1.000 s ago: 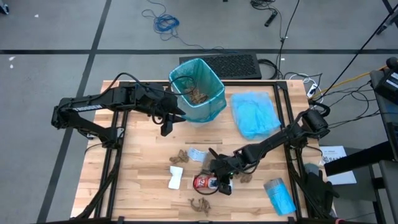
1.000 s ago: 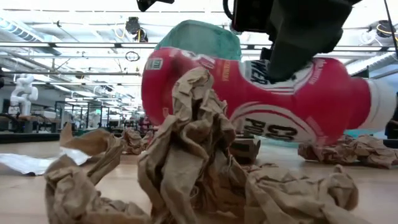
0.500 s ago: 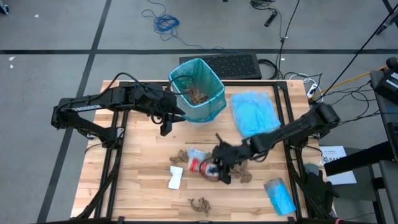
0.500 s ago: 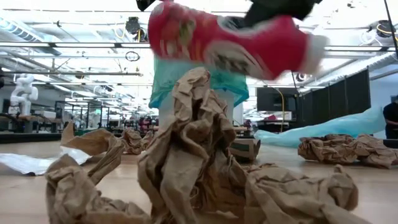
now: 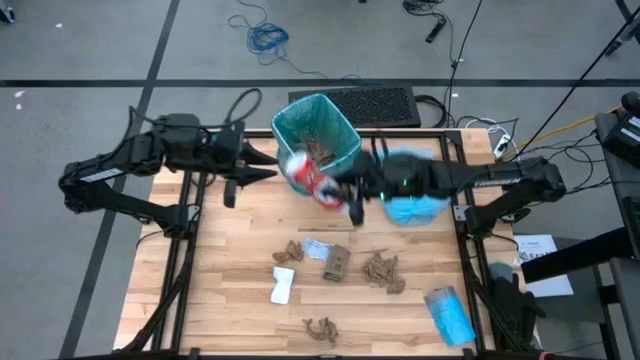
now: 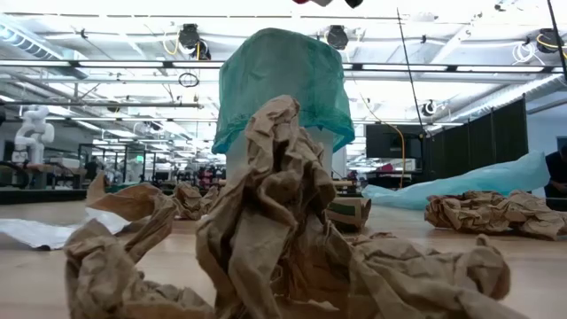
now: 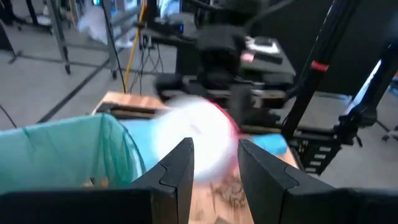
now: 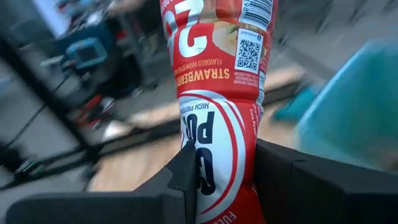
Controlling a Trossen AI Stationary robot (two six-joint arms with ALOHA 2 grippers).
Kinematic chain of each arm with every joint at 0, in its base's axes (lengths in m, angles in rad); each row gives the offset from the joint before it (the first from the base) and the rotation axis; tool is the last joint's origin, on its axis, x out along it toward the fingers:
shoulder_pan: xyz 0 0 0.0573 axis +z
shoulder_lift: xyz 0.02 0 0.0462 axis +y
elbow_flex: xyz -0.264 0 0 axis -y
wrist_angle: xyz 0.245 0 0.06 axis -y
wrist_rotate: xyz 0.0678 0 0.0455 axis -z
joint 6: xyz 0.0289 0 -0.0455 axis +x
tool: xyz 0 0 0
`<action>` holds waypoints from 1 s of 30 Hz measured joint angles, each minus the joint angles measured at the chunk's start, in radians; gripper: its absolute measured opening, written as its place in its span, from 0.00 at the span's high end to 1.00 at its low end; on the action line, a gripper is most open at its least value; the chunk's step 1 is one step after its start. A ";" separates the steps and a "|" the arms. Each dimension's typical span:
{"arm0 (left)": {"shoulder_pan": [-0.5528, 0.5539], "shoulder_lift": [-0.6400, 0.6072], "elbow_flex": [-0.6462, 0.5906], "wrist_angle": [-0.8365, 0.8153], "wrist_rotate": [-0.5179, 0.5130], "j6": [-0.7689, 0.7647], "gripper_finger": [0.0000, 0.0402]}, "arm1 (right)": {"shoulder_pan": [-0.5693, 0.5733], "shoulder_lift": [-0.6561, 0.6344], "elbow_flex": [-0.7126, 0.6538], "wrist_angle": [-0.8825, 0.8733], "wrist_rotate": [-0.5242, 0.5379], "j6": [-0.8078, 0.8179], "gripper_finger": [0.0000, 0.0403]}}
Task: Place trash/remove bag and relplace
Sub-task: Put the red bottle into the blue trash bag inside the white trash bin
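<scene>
Right pincer (image 5: 345, 195), clamped on the red-and-white bottle (image 5: 312, 180), has swung up from the lower middle of the table (image 5: 240, 300) to just beside the bin (image 5: 318, 143) with its teal bag at upper centre. In the low view the bottle has gone from filling the frame to out the top. Left pincer (image 5: 232, 190), fingers parted and empty, has pulled back left of the bin. My guess is a drop into the bin comes next. Left on the boards: paper wads (image 5: 382, 270), white packet (image 5: 282, 285), pale blue scrap (image 5: 316, 247).
</scene>
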 joint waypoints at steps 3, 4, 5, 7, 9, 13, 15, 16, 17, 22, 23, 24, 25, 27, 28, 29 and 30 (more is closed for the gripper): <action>0.000 -0.013 0.000 -0.003 0.000 0.015 0.70 | -0.081 0.013 0.067 0.009 0.034 -0.083 0.77; 0.000 -0.014 0.000 -0.003 0.000 0.015 0.70 | -0.110 0.018 0.083 0.011 0.035 -0.104 0.77; 0.000 -0.014 0.000 -0.003 0.000 0.015 0.70 | -0.140 0.022 0.098 0.011 0.036 -0.118 0.77; 0.000 -0.013 0.000 -0.006 0.000 0.015 0.70 | -0.197 0.029 0.113 0.017 0.033 -0.133 0.77; 0.000 -0.009 0.000 -0.006 0.000 0.016 0.70 | -0.249 0.039 0.124 0.023 0.027 -0.135 0.77; 0.000 0.009 0.000 -0.016 0.001 0.026 0.70 | -0.325 0.069 0.124 0.021 -0.033 -0.128 0.76; 0.000 0.015 -0.001 -0.016 0.001 0.041 0.70 | -0.348 0.088 0.124 0.024 -0.061 -0.127 0.76; 0.000 0.017 -0.001 -0.016 0.001 0.045 0.70 | -0.354 0.097 0.123 0.026 -0.069 -0.127 0.76; 0.000 0.017 -0.001 -0.015 0.001 0.045 0.70 | -0.356 0.106 0.123 0.035 -0.078 -0.129 0.76; 0.000 0.018 -0.001 -0.041 0.001 0.049 0.70 | -0.361 0.137 0.123 0.071 -0.083 -0.130 0.68; 0.000 0.018 -0.001 -0.042 0.001 0.049 0.70 | -0.361 0.138 0.123 0.069 -0.082 -0.130 0.65; 0.000 0.018 -0.001 -0.045 0.001 0.049 0.70 | -0.361 0.138 0.122 0.068 -0.082 -0.130 0.62; 0.000 0.018 -0.001 -0.047 0.001 0.048 0.70 | -0.361 0.138 0.122 0.071 -0.081 -0.129 0.59; 0.000 0.018 -0.001 -0.051 0.001 0.049 0.70 | -0.367 0.137 0.122 0.075 -0.079 -0.127 0.54; 0.000 0.018 -0.001 -0.053 0.001 0.049 0.70 | -0.369 0.136 0.122 0.073 -0.078 -0.122 0.52; 0.000 0.018 -0.001 -0.053 0.001 0.049 0.70 | -0.374 0.135 0.122 0.073 -0.079 -0.120 0.50; 0.000 0.018 -0.001 -0.053 0.001 0.049 0.70 | -0.374 0.135 0.122 0.073 -0.078 -0.120 0.49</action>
